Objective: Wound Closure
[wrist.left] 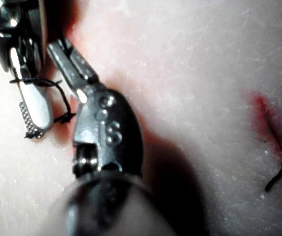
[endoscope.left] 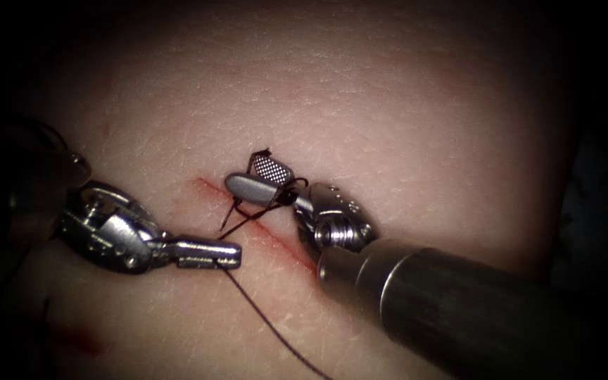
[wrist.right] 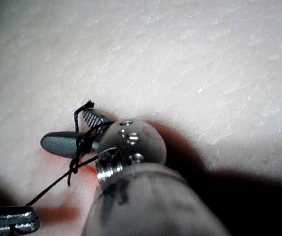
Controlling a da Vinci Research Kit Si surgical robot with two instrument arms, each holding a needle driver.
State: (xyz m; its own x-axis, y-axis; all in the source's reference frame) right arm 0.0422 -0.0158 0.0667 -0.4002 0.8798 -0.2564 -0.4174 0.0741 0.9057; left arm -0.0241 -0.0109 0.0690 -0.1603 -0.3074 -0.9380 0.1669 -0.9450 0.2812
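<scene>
On the tissue (endoscope.left: pixel 388 105) a red cut (endoscope.left: pixel 279 243) runs slantwise. My left tool (endoscope.left: pixel 233 252) lies left of the cut, its jaws shut on the dark thread (endoscope.left: pixel 269 324), which trails toward the near edge and also rises to a knot (endoscope.left: pixel 237 210) at the cut. My right tool (endoscope.left: pixel 243 172) hovers over the cut with its jaws open, thread looped around them and a frayed thread end (endoscope.left: pixel 262 151) at the ridged jaw. The left wrist view has the left tool (wrist.left: pixel 59 49) shut beside the right tool (wrist.left: pixel 32 130). The right wrist view shows the right tool (wrist.right: pixel 64 128) wrapped in thread (wrist.right: pixel 77 147).
A patch of red fluid (endoscope.left: pixel 79 341) stains the tissue at the near left. A second red mark (wrist.left: pixel 266 115) with a short dark thread end (wrist.left: pixel 278 179) lies farther along the tissue. The right tool's thick shaft (endoscope.left: pixel 473 309) crosses the near right.
</scene>
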